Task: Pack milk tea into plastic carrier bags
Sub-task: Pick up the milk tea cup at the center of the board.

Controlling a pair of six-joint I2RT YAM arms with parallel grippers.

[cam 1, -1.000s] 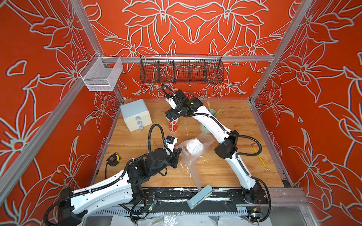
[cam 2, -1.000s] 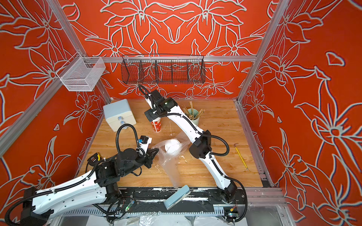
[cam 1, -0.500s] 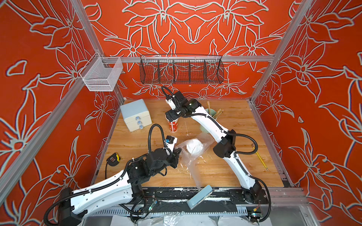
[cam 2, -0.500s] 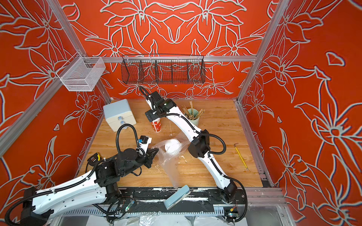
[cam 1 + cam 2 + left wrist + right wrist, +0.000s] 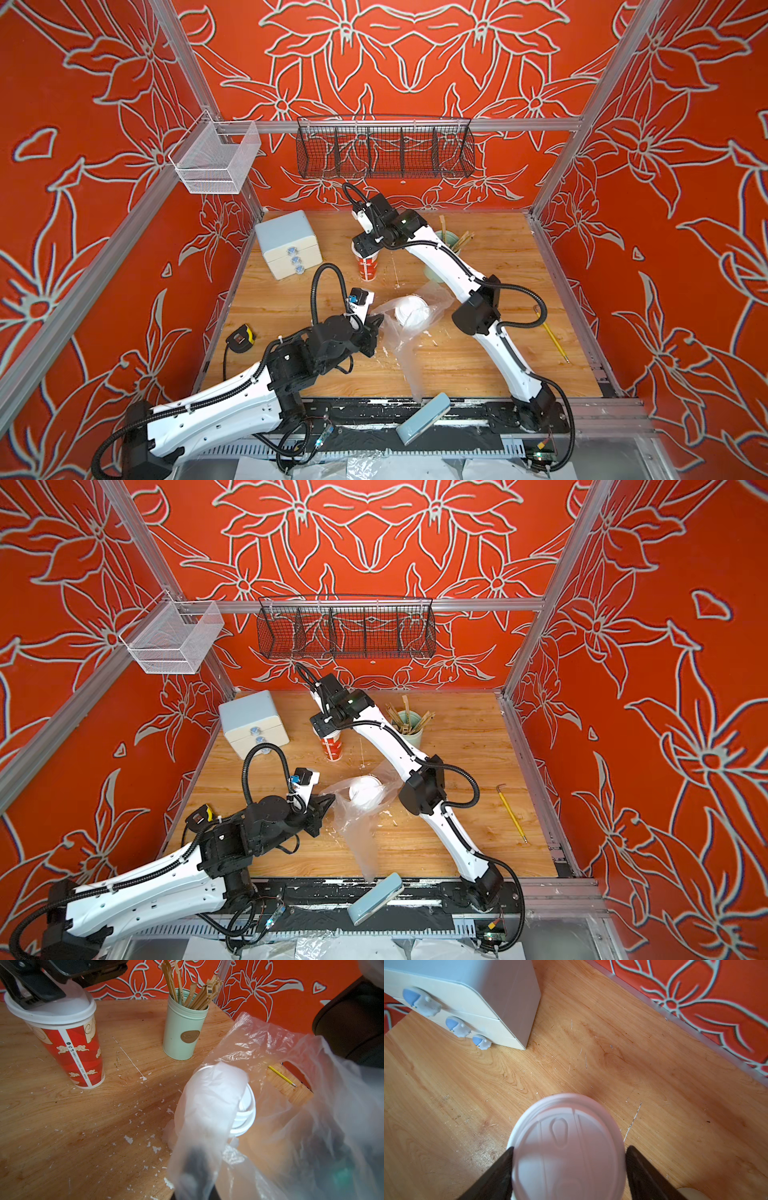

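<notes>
A red-printed milk tea cup [image 5: 367, 266] [image 5: 332, 746] [image 5: 76, 1049] stands upright at the back of the table. My right gripper [image 5: 365, 245] [image 5: 326, 725] [image 5: 570, 1148] is over it. It is open, with one finger on each side of the white dome lid [image 5: 566, 1136], close to the rim. The plastic carrier bag [image 5: 409, 345] [image 5: 357, 825] [image 5: 270, 1084] lies crumpled mid-table. My left gripper [image 5: 376, 324] [image 5: 328, 802] [image 5: 197, 1167] is shut on its edge. A second cup's white lid [image 5: 411, 309] [image 5: 365, 789] [image 5: 245, 1109] shows inside the bag; its body is hidden.
A mint-green cylinder of wooden sticks [image 5: 446, 245] [image 5: 182, 1032] stands right of the red cup. A small drawer box [image 5: 286, 243] [image 5: 467, 1001] sits at the back left. A tape measure [image 5: 239, 338] lies front left, a yellow stick [image 5: 552, 336] at the right, and a grey-blue block [image 5: 424, 417] on the front edge.
My right gripper's jaws have narrowed around the red cup's lid. The left gripper and the bag have stayed where they were.
</notes>
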